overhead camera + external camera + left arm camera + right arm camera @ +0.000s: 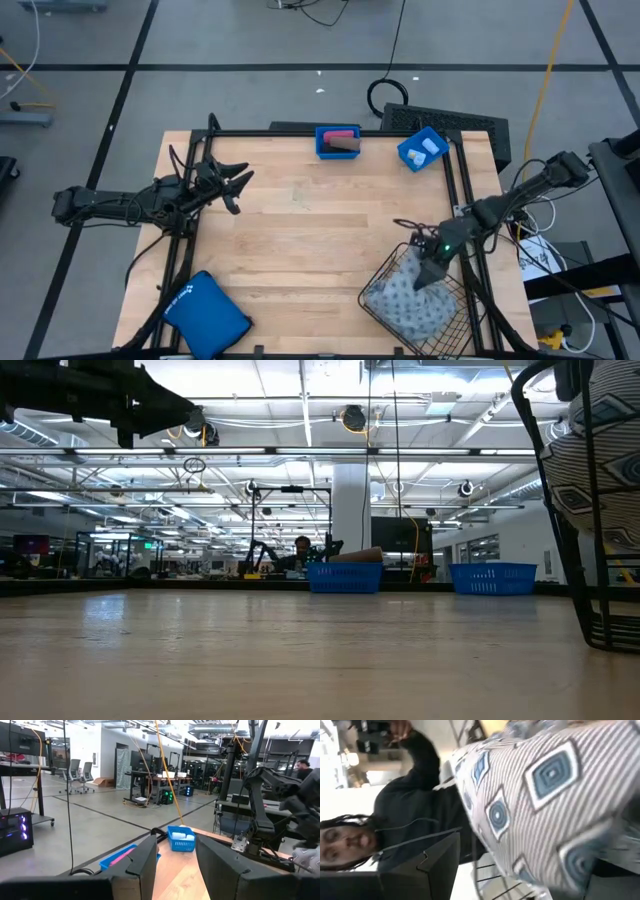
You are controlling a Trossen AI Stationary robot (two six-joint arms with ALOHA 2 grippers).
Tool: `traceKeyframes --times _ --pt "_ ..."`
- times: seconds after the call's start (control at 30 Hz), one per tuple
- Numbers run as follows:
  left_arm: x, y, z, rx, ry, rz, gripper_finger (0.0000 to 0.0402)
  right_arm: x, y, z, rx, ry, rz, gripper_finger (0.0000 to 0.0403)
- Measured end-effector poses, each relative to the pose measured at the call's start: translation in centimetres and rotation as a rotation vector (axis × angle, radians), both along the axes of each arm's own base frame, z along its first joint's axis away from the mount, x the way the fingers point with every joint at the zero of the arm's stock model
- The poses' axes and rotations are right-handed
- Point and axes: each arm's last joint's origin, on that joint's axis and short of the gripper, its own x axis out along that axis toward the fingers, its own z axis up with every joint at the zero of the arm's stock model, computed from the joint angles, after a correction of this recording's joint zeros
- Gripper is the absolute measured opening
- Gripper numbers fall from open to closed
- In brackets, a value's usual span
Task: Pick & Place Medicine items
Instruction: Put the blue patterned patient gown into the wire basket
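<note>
Wood tabletop, two arms, patterned pack in wire basket

Wooden table (320,240), seen from above, taken from left to right. At the left edge, towards the far side: left gripper (236,187), raised off the wood, fingers (145,865) spread apart with nothing between them. At the near left corner: large blue pouch (207,312), lying flat and well apart from everything else. Along the far edge, around the middle: blue bin (338,142) holding a pink oblong container (340,132) and a brown oblong container (343,145) side by side. Further right on the same edge: second blue bin (422,150), tilted in plan, holding tiny white vials (424,152). At the near right corner: black wire basket (392,268) with the grey-blue patterned soft pack (405,305) inside, filling most of it. Over the basket: right gripper (432,272), lowered onto the pack's far right part; partly open. Filling the right wrist view: striped pack fabric with blue diamond figures, a person in dark clothing beyond it.
</note>
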Motion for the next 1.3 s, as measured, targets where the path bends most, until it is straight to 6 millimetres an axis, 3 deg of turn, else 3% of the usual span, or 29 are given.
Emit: traceKeyframes --times 0.2,0.43,0.6,0.73,0.83,1.3 --pt "0.0 0.0 -0.1 0.0 0.014 0.0 0.0145 -0.9 -2.0 0.1 -0.088 -0.025 -0.061 0.024" --pt "0.0 0.0 -0.2 -0.001 0.019 0.0 0.0145 -1.5 -3.9 1.2 -0.164 -0.2 -0.106 0.024" --pt "0.0 0.0 -0.2 -0.001 0.019 0.0 0.0145 -1.4 -4.5 3.4 -0.324 -0.587 -0.148 0.024" --pt "0.0 0.0 -0.2 -0.001 0.019 0.0 0.0145 -0.8 -3.6 5.8 -0.474 -1.027 -0.107 0.024" --pt "0.0 0.0 -0.2 -0.001 0.019 0.0 0.0145 -0.1 -2.7 6.4 -0.556 -1.206 -0.07 0.024" --pt "0.0 0.0 -0.3 0.001 0.031 0.001 0.0145 3.0 -1.1 3.0 -0.585 -1.02 0.079 0.024"
